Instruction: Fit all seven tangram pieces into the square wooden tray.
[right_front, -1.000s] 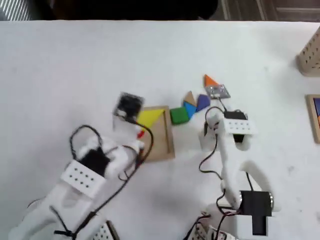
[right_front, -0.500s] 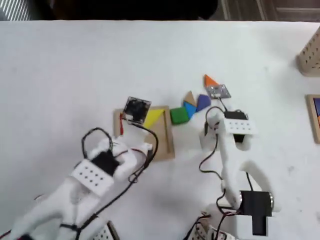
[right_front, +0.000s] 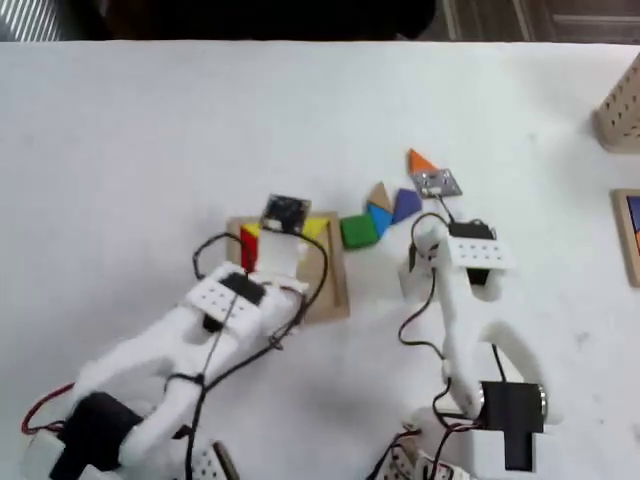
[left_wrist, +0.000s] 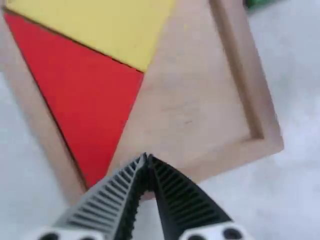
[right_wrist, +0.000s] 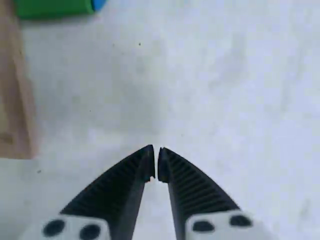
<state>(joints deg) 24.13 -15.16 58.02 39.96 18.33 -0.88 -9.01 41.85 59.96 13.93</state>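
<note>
**Tray** (right_front: 335, 290): square, wooden, flat on the white table (right_front: 150, 130) in front of the left arm. About half its floor (left_wrist: 200, 100) was bare.

**Pieces in the tray (2):** the red triangle (left_wrist: 85, 110) lay along one wall. The yellow triangle (left_wrist: 100, 25) lay beside it, and the two touched along one edge. Both appeared to sit flat inside the rim.

**Pieces outside the tray (5):** the green piece (right_front: 358, 231) lay just beside the tray's far right corner. The blue triangle (right_front: 379, 218), tan triangle (right_front: 380, 194) and purple piece (right_front: 405, 205) were clustered next to it. The orange triangle (right_front: 420, 160) lay a little farther off.

**Left gripper** (left_wrist: 148, 162): fingers pressed together at the tips, holding nothing. It hung over the tray's near rim, close to the tip of the red triangle.

**Right gripper** (right_wrist: 155, 162): fingers drawn together to a hairline gap, holding nothing. It hung over bare table to the right of the tray, on the near side of the loose pieces, with the green piece (right_wrist: 52, 7) ahead of it.

**Step in hand (judged):** two of seven pieces were seated and no piece was being carried, so the work stood between placements.

**Next move (judged):** one gripper would need to open, come down over a loose piece and close on it. The green piece was nearest and looked within the right arm's reach. The piece would then have to be turned so its edges squared with the seated triangles and lowered flat onto the bare floor without nudging them.
</note>
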